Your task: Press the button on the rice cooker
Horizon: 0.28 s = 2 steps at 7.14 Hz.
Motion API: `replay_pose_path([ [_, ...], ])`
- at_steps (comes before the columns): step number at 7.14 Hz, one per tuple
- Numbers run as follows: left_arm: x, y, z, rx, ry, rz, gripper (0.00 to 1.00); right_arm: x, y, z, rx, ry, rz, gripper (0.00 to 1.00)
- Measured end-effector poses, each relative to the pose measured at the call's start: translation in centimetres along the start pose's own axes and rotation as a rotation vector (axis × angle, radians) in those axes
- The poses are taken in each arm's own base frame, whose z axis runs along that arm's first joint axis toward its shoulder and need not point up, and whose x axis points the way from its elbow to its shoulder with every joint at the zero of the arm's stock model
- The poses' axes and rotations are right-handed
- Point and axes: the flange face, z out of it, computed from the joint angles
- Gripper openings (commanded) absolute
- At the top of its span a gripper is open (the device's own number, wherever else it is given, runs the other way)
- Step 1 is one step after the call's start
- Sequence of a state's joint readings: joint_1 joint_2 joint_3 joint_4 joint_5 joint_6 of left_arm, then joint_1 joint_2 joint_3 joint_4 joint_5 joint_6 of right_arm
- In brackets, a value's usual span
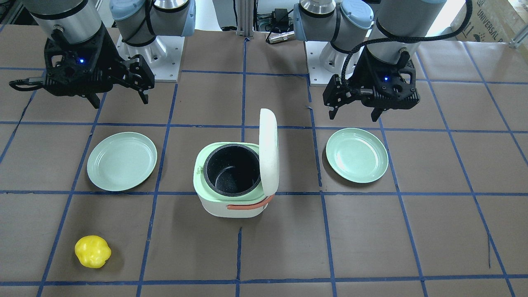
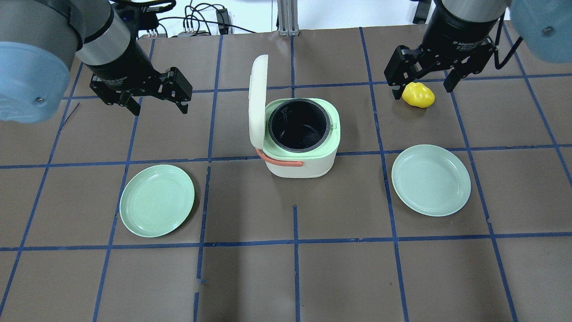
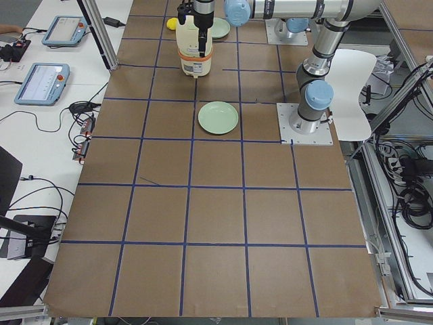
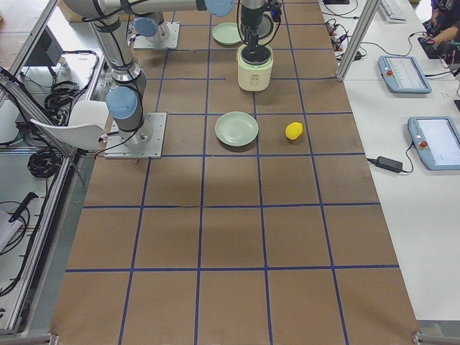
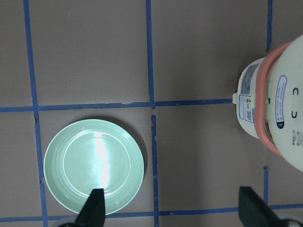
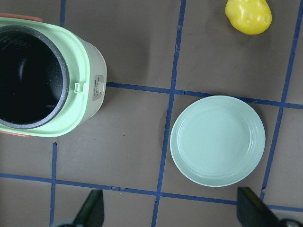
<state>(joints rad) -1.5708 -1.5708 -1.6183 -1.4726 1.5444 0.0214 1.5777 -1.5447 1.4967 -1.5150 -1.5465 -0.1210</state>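
The rice cooker (image 1: 231, 204) is white with a light green rim and an orange handle, and stands at the table's middle (image 2: 300, 161). Its lid (image 1: 269, 150) stands upright and open, so the black inner pot (image 2: 299, 125) shows. A small green tab (image 6: 81, 87) sticks out from the rim on my right side. My left gripper (image 2: 158, 108) hovers open and empty left of the cooker, above the table (image 5: 173, 210). My right gripper (image 2: 422, 89) hovers open and empty right of the cooker (image 6: 170, 210). Neither gripper touches the cooker.
A light green plate (image 2: 157, 200) lies front left of the cooker, below my left gripper (image 5: 93, 165). A second plate (image 2: 431, 180) lies front right (image 6: 217, 140). A yellow toy pepper (image 2: 418, 95) lies at the far right (image 1: 93, 251). Blue tape lines grid the brown table.
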Motion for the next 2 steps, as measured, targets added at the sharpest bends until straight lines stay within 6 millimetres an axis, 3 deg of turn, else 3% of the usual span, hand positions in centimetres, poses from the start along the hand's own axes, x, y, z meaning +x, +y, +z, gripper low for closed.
replay_pose_path([
  [2,0.0,0.0,0.0,0.0,0.0,0.0,1.0,-0.03,-0.04,0.21,-0.002,-0.001,-0.001,1.0],
])
